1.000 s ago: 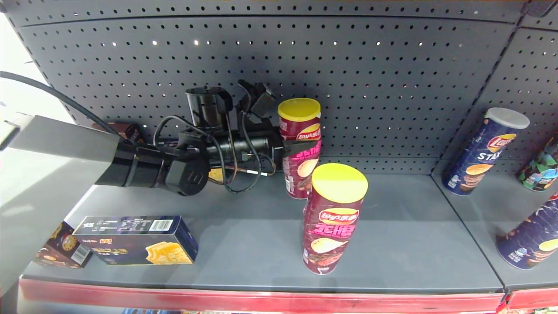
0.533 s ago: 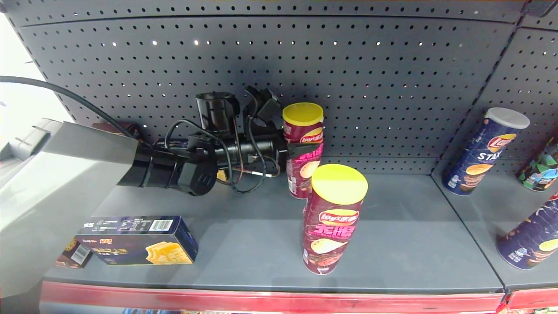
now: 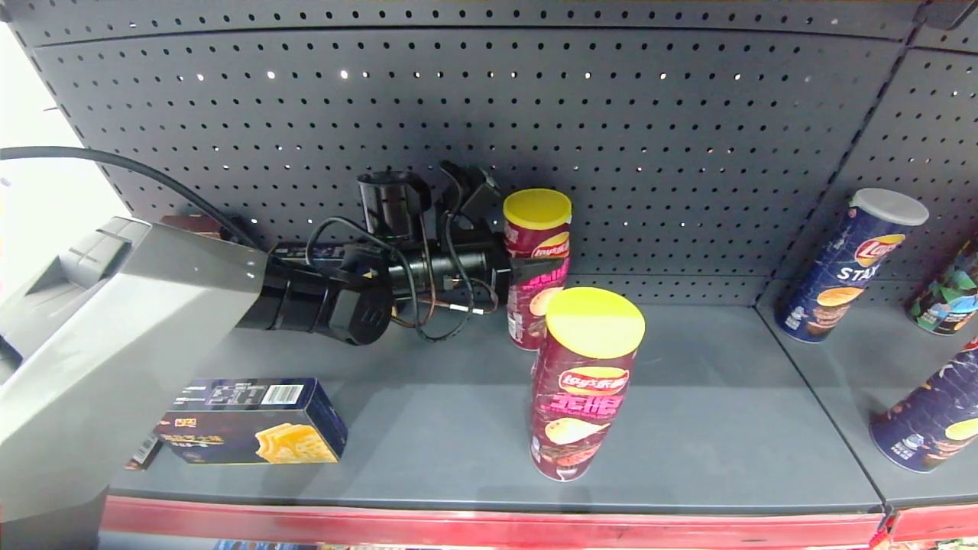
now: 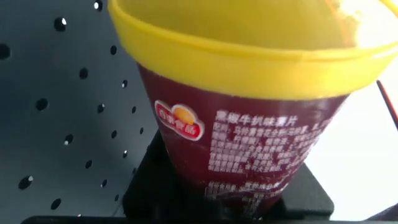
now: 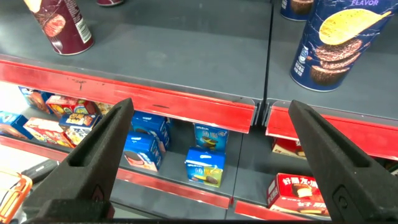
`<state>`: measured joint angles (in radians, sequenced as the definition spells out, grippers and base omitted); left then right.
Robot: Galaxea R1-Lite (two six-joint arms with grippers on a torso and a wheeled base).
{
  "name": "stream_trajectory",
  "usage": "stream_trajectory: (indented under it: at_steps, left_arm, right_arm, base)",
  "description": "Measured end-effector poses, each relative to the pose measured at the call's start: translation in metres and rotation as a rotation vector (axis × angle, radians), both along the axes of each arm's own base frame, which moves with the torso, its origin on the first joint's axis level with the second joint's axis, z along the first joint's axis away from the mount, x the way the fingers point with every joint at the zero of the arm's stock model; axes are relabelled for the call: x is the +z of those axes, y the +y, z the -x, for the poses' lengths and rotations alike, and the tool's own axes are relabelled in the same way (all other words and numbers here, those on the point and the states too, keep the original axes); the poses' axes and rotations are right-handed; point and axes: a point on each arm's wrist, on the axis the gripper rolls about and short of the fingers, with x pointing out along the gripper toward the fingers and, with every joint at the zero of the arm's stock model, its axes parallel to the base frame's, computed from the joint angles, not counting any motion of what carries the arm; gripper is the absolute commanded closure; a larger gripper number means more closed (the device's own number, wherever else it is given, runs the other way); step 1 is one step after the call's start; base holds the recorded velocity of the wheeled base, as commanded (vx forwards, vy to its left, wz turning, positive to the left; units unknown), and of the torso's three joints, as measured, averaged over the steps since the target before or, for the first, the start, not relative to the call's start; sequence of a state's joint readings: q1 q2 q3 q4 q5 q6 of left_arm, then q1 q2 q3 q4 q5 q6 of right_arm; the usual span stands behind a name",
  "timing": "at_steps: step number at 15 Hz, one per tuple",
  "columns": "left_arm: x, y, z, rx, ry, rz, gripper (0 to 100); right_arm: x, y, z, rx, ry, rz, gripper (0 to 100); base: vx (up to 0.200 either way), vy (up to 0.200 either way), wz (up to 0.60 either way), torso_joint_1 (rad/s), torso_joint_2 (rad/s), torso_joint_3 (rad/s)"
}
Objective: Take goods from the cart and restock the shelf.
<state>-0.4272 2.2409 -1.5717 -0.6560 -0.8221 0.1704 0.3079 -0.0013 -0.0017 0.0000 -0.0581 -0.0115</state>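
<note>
A maroon chip can with a yellow lid (image 3: 536,260) stands upright close to the pegboard at the back of the grey shelf (image 3: 710,412). My left gripper (image 3: 527,267) is partly open around its middle, reaching in from the left. In the left wrist view the same can (image 4: 249,143) sits between the black jaws. I cannot tell whether its base touches the shelf. A second, identical can (image 3: 584,382) stands just in front of it, near the shelf's front. My right gripper (image 5: 211,106) is open and holds nothing, in front of the red shelf edge and below it.
A dark blue cracker box (image 3: 256,420) lies at the front left. Blue chip cans (image 3: 848,263) (image 3: 928,416) stand in the bay to the right, past a divider. A red price rail (image 3: 489,527) runs along the front. Lower shelves hold small boxes (image 5: 205,168).
My left arm has pushed further in, carrying the held can a little to the right and closer to the pegboard. The front can and the box have not moved.
</note>
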Motion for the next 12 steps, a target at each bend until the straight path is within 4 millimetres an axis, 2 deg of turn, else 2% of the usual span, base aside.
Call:
stream_trajectory:
  at_steps: [8,12]
  left_arm:
    - [-0.003,-0.0037,-0.0001,-0.008,0.005,-0.002,0]
    - [0.0043,0.0018,0.0075,-0.004,0.005,-0.002,0]
  right_arm:
    - [0.0,0.0,0.0,0.0,0.0,0.0,0]
    - [0.0,0.0,0.0,0.0,0.0,0.0,0]
  base:
    - [0.0,0.0,0.0,0.0,0.0,0.0]
    - [0.0,0.0,0.0,0.0,0.0,0.0]
